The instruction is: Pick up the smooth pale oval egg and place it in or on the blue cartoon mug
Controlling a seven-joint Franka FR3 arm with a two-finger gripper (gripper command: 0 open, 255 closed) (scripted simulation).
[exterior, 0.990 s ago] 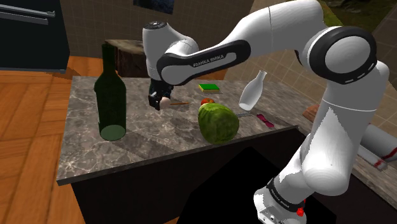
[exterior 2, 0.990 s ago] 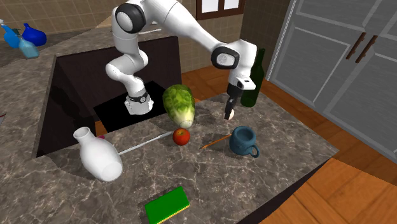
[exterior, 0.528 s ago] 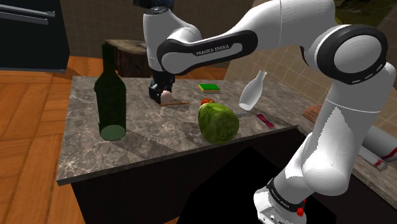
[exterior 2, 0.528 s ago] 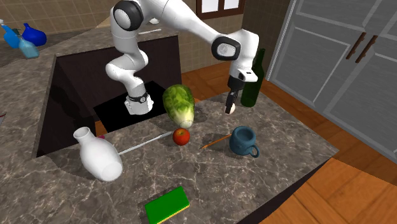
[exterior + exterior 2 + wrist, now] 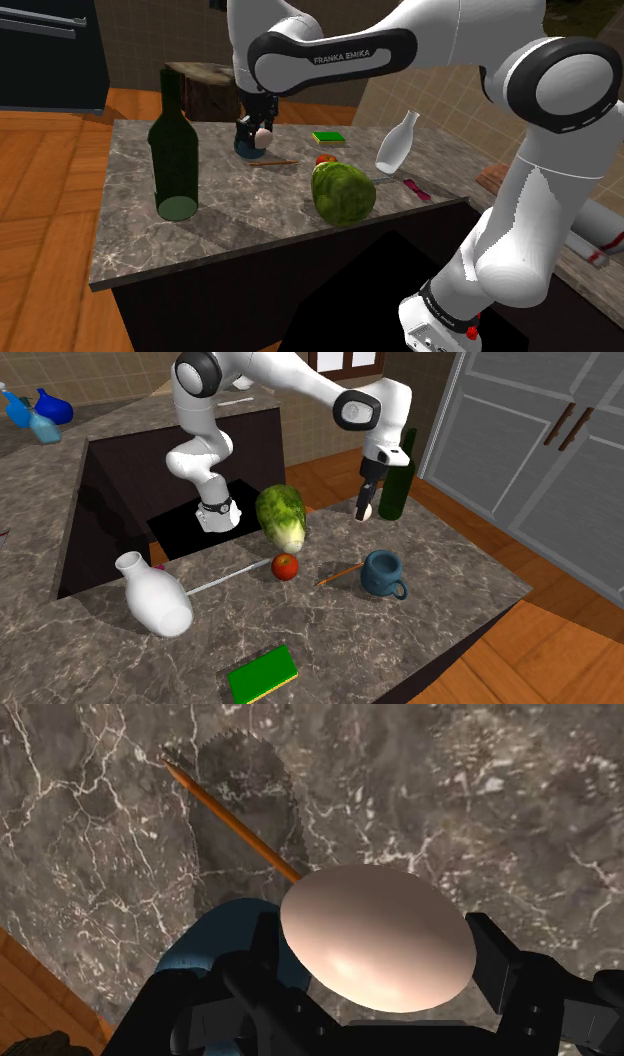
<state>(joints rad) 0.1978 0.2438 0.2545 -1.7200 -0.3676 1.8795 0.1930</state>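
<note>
A smooth pale pinkish egg [image 5: 378,936] sits clasped between my black fingers [image 5: 500,972]. My gripper [image 5: 262,135] is shut on it and hangs well above the marble counter [image 5: 130,215]. In the second exterior view the gripper [image 5: 366,507] holds the egg [image 5: 367,513] in the air beside the dark green bottle [image 5: 396,477], behind and above the blue mug [image 5: 383,573]. In the wrist view the mug's blue rim [image 5: 225,939] lies below the gripper, partly under the egg. In the shoulder view the mug [image 5: 249,153] peeks out just beneath the egg [image 5: 265,133].
An orange pencil [image 5: 340,574] lies next to the mug. A red apple [image 5: 286,565], a green cabbage [image 5: 283,517], a tipped white vase [image 5: 155,597] and a green sponge [image 5: 262,674] are spread over the counter. The tall bottle [image 5: 175,150] stands near the counter's edge.
The gripper has risen with the egg still in it and drifted away from the stand, toward the spot above the mug. Nothing on the counter has moved.
</note>
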